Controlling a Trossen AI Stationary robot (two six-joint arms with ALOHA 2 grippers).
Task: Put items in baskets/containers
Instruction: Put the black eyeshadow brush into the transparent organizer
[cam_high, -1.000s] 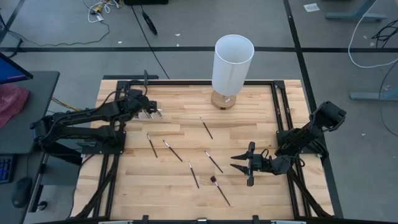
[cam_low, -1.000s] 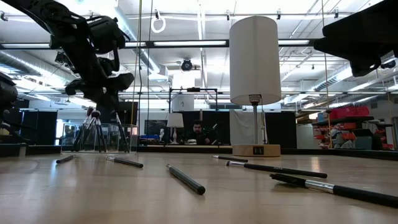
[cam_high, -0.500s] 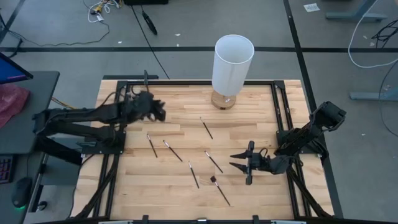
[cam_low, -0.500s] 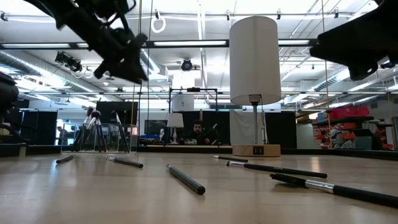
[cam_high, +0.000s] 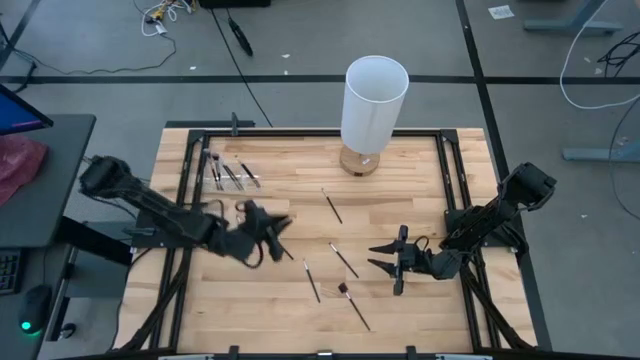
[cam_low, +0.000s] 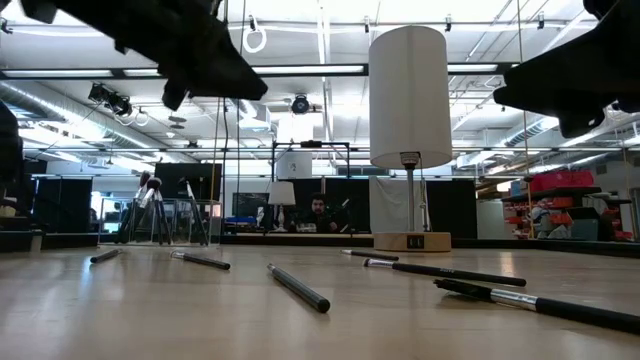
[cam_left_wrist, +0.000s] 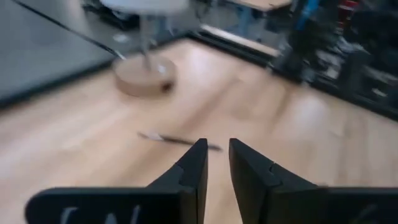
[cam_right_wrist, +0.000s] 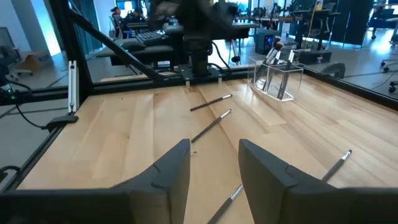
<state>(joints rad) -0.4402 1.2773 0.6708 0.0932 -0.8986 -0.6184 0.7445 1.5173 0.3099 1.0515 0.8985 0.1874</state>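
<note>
Left gripper (cam_high: 272, 236) sits over the mid-left of the table (cam_high: 400, 315), fingers (cam_left_wrist: 194, 168) close with only a narrow gap, nothing between them. It hangs above the two left-most loose brushes; the short one (cam_high: 244, 232) is partly under it.

Right gripper (cam_high: 385, 262) waits raised at the right-centre, fingers (cam_right_wrist: 171, 165) spread apart, empty, pointing toward the table middle.

Clear container (cam_high: 225, 172) stands at the far-left corner area, well apart from both grippers. It already holds several brushes (cam_right_wrist: 274, 51) standing with tufted heads up, as the right wrist view shows.

Loose brushes on the wood:
- one (cam_high: 332, 206) near the white cylinder's base
- one (cam_high: 344, 261) just beside the right gripper's tips
- one (cam_high: 312, 281) and a longer one (cam_high: 352, 305) toward the near edge

White cylinder (cam_high: 375, 100) on a wooden base stands at the far edge, centre.

Low view: a person (cam_low: 316, 212) sits in the room behind the table.
</note>
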